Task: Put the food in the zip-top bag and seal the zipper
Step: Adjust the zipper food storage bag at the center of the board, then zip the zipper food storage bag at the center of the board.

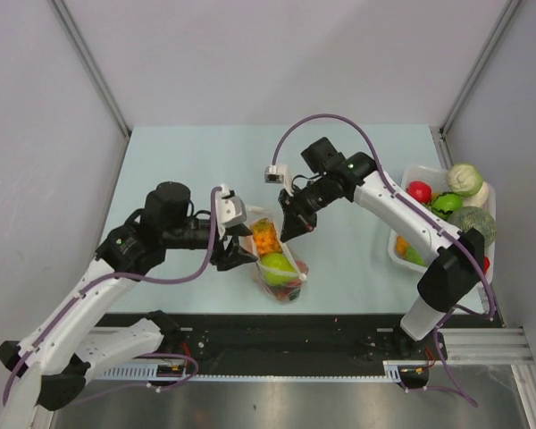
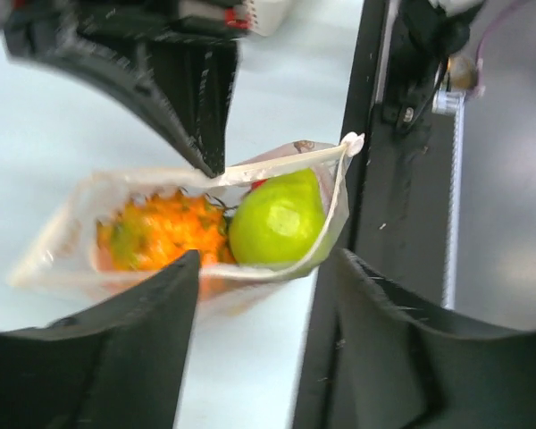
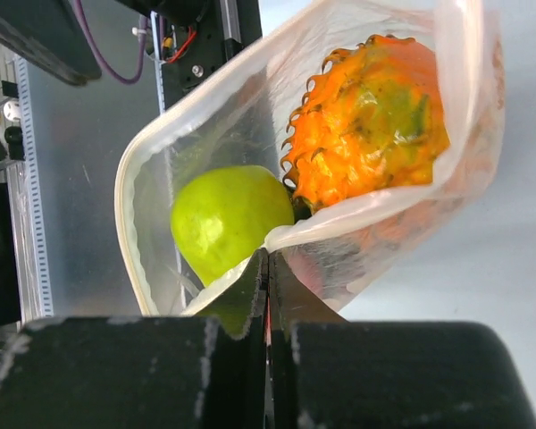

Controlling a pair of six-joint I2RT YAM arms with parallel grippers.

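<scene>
Your top view is bright and evenly lit from overhead: the tabletop reads pale and clean, with only soft, short shadows on it, and the steel strip at the near edge shows a dull sheen. Your left wrist view is the weakest: the bag is smeared by blur, the left pincer looms as dark, soft masses, and the left side washes out. Your right wrist view is sharper: the green ball shines crisply, while the right pincer sits black and unfocused below.
</scene>
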